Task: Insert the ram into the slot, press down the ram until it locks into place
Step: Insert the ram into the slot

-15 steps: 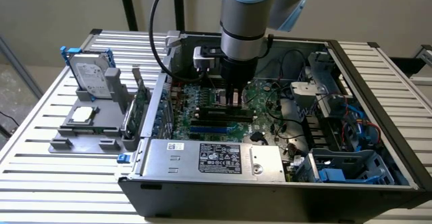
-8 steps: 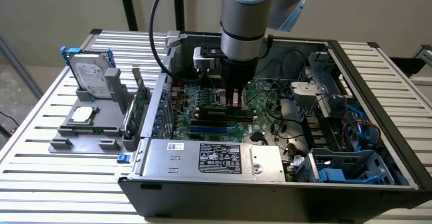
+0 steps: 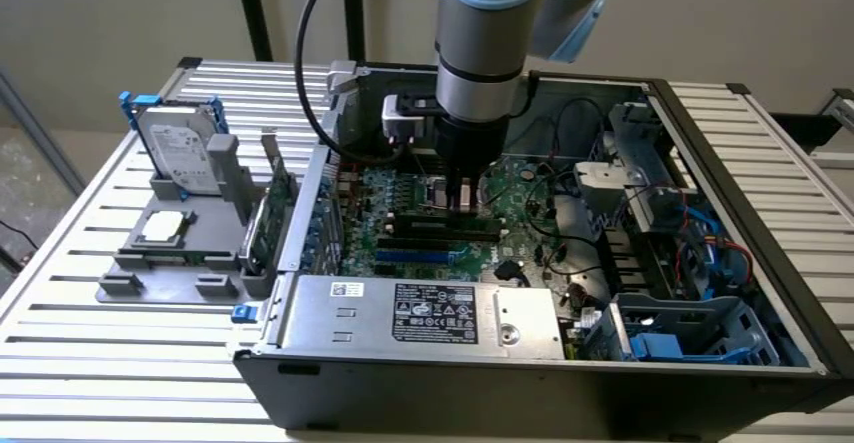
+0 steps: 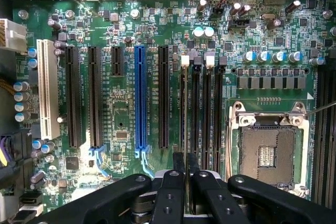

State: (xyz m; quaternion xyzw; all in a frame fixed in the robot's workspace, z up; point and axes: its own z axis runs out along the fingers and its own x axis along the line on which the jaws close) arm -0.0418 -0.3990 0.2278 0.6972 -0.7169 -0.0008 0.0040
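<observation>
My gripper (image 3: 465,195) hangs straight down inside the open computer case, over the motherboard. In the wrist view its two dark fingers (image 4: 178,167) stand almost together, shut on the ram (image 4: 185,145), which I see edge-on as a thin strip between them. The strip lies in line with the slot (image 4: 184,74), the black socket with a white end clip nearest the blue slot. Three more parallel black sockets (image 4: 208,108) lie beside it. I cannot tell whether the ram touches the slot. In the exterior view the black sockets (image 3: 441,225) show just below the fingers.
A blue slot (image 4: 140,98) and long black card slots (image 4: 94,95) lie on one side, the open CPU socket (image 4: 266,156) on the other. The power supply (image 3: 414,313) fills the left and middle of the case front. A grey fixture (image 3: 167,253) with a hard drive (image 3: 180,148) stands at the exterior view's left.
</observation>
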